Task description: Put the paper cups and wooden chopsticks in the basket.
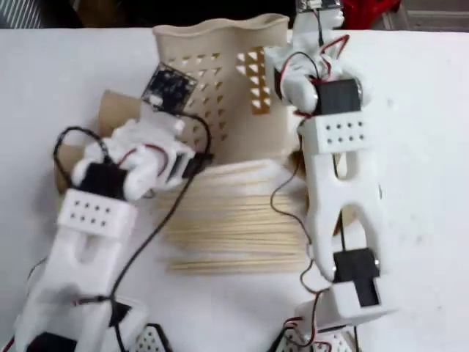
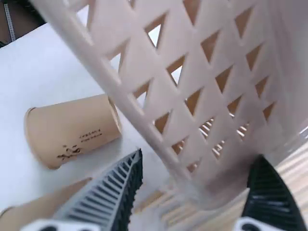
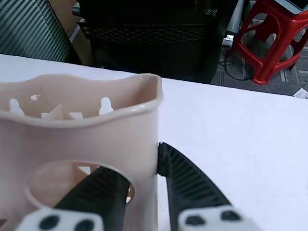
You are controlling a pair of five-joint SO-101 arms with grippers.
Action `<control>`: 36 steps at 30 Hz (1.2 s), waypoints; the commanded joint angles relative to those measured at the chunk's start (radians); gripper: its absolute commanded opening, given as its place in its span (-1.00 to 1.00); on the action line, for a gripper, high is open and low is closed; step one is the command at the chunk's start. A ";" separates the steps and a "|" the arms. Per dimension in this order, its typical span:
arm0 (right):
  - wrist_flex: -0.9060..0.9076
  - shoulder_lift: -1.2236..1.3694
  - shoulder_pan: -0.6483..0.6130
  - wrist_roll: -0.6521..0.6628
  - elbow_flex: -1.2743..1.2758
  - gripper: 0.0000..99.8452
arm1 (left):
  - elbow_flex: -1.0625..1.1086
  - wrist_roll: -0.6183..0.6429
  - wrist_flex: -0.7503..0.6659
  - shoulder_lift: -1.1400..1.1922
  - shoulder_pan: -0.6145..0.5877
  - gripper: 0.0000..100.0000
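The beige lattice basket (image 1: pixel 220 44) stands at the back middle of the white table. My right gripper (image 1: pixel 282 73) is at its right wall, shut on the basket's wall (image 3: pixel 96 106) with one finger inside and one outside (image 3: pixel 137 159). My left gripper (image 2: pixel 197 192) is open, its fingers straddling the lower corner of the basket's lattice side (image 2: pixel 202 86). A broad pile of wooden chopsticks (image 1: pixel 234 220) lies in front of the basket. A brown paper cup (image 2: pixel 72 130) lies on its side left of the basket, with a second cup (image 2: pixel 43 211) nearer. My left arm partly hides the cups (image 1: pixel 117 110).
Both arm bases sit at the table's front edge. A black cable (image 1: pixel 157 220) from the left arm trails over the chopsticks. Open white table (image 1: pixel 425 147) stretches to the right of the right arm. Beyond the table's far edge stands a red stool (image 3: pixel 274 38).
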 commanded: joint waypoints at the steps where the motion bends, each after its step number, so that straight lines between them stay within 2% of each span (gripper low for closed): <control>1: -0.087 0.028 -0.002 -0.017 -0.057 -0.97 | 0.034 0.015 -0.215 0.143 -0.018 -0.32; 8: -0.074 0.128 0.001 -0.017 -0.034 -0.96 | -0.044 0.054 -0.319 0.366 -0.084 -0.31; 16: -0.174 0.077 -0.045 -0.009 0.215 -0.96 | -0.075 0.057 -0.405 0.507 -0.101 -0.32; 20: -0.274 0.002 -0.077 -0.005 0.425 -0.96 | -0.074 0.057 -0.405 0.535 -0.104 -0.32; 24: -0.352 -0.093 -0.114 0.077 0.628 -0.89 | -0.063 0.057 -0.397 0.538 -0.104 -0.32; 27: -0.364 -0.177 -0.117 0.086 0.740 -0.79 | -0.037 0.057 -0.402 0.533 -0.104 -0.32; 31: -0.366 -0.249 -0.113 0.091 0.829 -0.77 | -0.008 0.055 -0.393 0.527 -0.107 -0.32; 36: -0.366 -0.274 -0.117 0.091 0.895 -0.77 | -0.005 0.054 -0.252 0.427 -0.105 -0.31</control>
